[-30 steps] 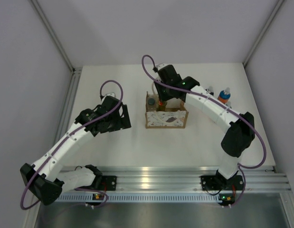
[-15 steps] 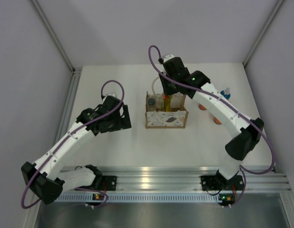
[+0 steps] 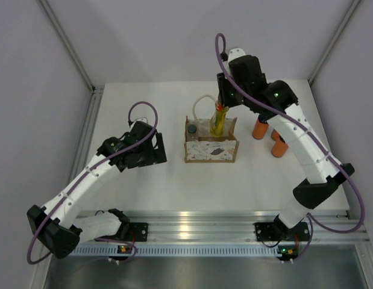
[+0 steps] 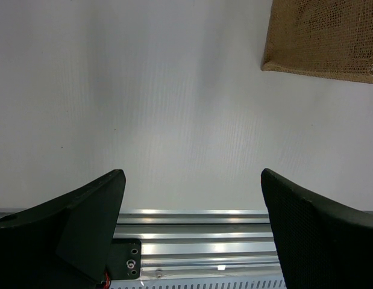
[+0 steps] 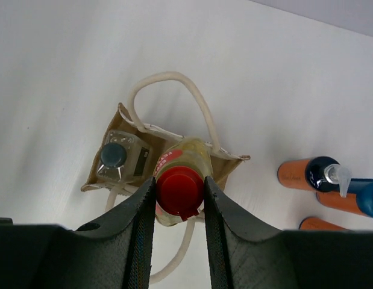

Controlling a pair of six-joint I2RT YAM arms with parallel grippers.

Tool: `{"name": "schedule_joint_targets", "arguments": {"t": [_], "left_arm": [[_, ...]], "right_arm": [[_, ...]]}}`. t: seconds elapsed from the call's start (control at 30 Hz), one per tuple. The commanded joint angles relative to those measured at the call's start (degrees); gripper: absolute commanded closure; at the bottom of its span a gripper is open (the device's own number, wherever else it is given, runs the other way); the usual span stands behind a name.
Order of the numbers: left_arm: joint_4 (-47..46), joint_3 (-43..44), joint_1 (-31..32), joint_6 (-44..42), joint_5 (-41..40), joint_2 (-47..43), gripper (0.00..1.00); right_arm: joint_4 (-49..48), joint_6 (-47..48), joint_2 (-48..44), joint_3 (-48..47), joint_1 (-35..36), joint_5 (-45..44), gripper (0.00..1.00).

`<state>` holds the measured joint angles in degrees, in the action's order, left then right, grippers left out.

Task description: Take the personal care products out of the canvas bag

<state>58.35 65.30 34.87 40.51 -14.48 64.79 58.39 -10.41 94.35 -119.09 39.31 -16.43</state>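
Shows only a tan corner of the canvas bag (image 4: 325,36) in the left wrist view, cropped top right. Hides part of the body of the slim yellow bottle (image 5: 181,174) beneath its red cap in the right wrist view. Crops an orange bottle (image 5: 334,202) at that view's right edge. Shows the clear bottle (image 5: 114,155) below its grey cap.

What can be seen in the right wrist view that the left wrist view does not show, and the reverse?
Right wrist only: the right gripper with jaws shut on the red-capped yellow bottle, a grey-capped bottle, orange bottles, rope handles. Left wrist only: the left gripper with open jaws, the metal rail. Both: the canvas bag and white table.
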Motion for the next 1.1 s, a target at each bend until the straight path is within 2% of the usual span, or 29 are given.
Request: {"name": "schedule_joint_targets", "arguments": {"t": [0.0,0.3,0.5,0.63,0.8,0.9,1.07], "left_arm": [[0.0,1.1,0.1,-0.6,-0.7,-0.2,0.02],[0.0,1.0,0.1,-0.4,-0.2,-0.4,0.02],[0.0,0.9,0.1,-0.2,0.2,-0.4,0.01],[0.0,1.0,0.1,-0.2,0.3,-0.5,0.01],[0.0,1.0,0.1,0.0,0.6,-0.7,0.02],[0.1,1.0,0.1,0.2,0.7,-1.1,0.01],[0.0,0.8,0.1,0.2,0.7,-1.5,0.01]], "right_arm": [[-2.6,-2.2,-6.7,-5.4,-4.5,1.1,1.0],[-0.4,-1.8,-11.9,-5.3,-12.1,1.8,1.0],[-0.6,-0.7,-15.0,1.4,-15.5,-0.7,1.0],[-3.2,0.0,-17.9,8.9,-17.5,-3.1,1.0],[-10.1,0.1,-21.4,19.3,-21.3,-2.5,1.0],[-15.2,0.5,-24.5,28.6,-23.6,-2.0,1.0],[-21.9,1.6,-26.1,37.1,-27.5,1.2,1.0]]}}
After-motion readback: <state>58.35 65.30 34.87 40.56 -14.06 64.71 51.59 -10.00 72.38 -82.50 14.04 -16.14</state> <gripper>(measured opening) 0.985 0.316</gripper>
